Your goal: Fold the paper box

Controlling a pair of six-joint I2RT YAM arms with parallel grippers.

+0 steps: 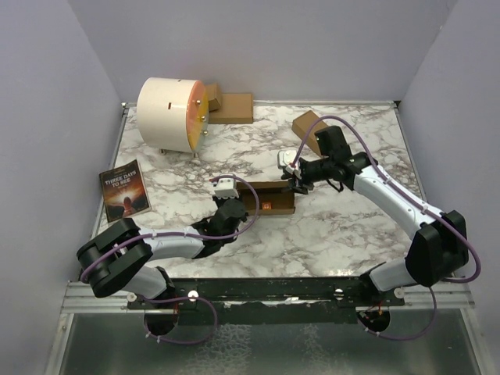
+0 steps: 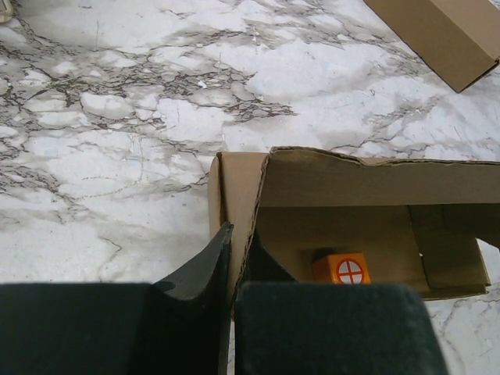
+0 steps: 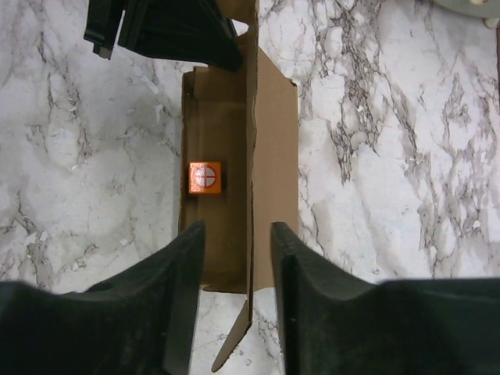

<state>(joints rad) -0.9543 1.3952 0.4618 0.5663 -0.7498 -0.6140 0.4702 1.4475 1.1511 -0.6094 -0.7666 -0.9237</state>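
The marble bench (image 1: 328, 234) carries the open cardboard box (image 1: 269, 201) at its centre, between my arms. My left hand (image 2: 238, 238) pinches the box's end wall. My right hand (image 3: 238, 230) is spread, straddling the upright long flap. If I close off-line, that flap may crease crooked, or the box may skid and jostle the orange cube (image 3: 205, 176) inside.

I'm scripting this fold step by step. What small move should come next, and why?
Probably close the right fingers on the flap standing between them: they are open astride it, the left fingers pinch the box at its end wall, and it lies open over the cube.
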